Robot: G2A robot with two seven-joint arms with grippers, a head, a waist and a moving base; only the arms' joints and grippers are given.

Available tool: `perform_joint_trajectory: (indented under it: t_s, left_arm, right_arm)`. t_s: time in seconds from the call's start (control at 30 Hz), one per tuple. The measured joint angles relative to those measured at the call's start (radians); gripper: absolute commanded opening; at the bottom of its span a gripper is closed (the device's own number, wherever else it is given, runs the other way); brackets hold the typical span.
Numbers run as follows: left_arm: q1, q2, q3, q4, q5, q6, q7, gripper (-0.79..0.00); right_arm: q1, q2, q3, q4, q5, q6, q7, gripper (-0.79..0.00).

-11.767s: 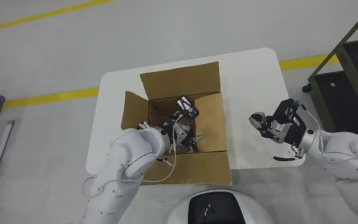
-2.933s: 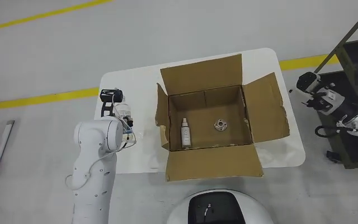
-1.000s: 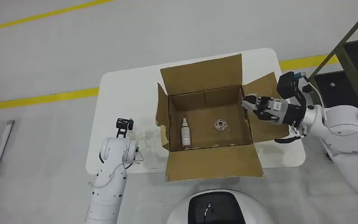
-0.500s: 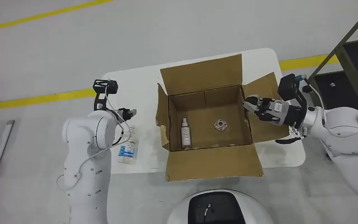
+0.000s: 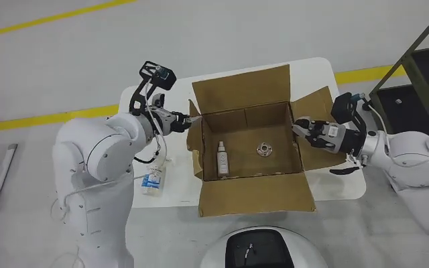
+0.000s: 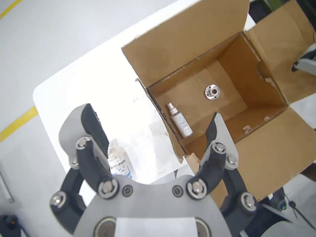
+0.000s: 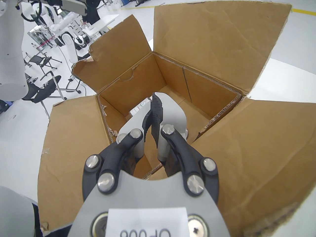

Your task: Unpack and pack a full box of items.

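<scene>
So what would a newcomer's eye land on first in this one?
The big open cardboard box mid-table, flaps spread and nearly bare inside: just a small white spray bottle lying by one wall and a round metal part on its floor. A clear bottle lies on the table outside, on the side where the open left gripper hovers; the shut right gripper is at the opposite wall.

clear bottle (image 6: 118,160) lying half hidden behind the left gripper (image 6: 153,119), spray bottle (image 7: 140,107) mostly disappearing behind the right gripper (image 7: 154,114), near box flap (image 6: 276,154) running off the picture's edge
</scene>
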Motion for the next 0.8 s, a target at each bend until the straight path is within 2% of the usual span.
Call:
perform_joint_trajectory:
  t_s: [0.13, 0.3, 0.8]
  left_arm:
    - [0.044, 0.008, 0.04, -0.012, 0.068, -0.05, 0.007, 0.0]
    - [0.088, 0.018, 0.075, 0.002, 0.218, -0.071, 0.034, 0.0]
    - [0.148, 0.035, 0.087, 0.061, 0.402, -0.075, 0.065, 0.0]
  right_arm:
    - [-0.004, 0.001, 0.002, -0.003, -0.003, 0.002, -0.001, -0.785]
    - [-0.005, 0.002, 0.0, 0.002, -0.004, 0.0, -0.002, -0.785]
    - [-0.006, 0.003, -0.033, 0.066, -0.02, 0.017, 0.037, -0.785]
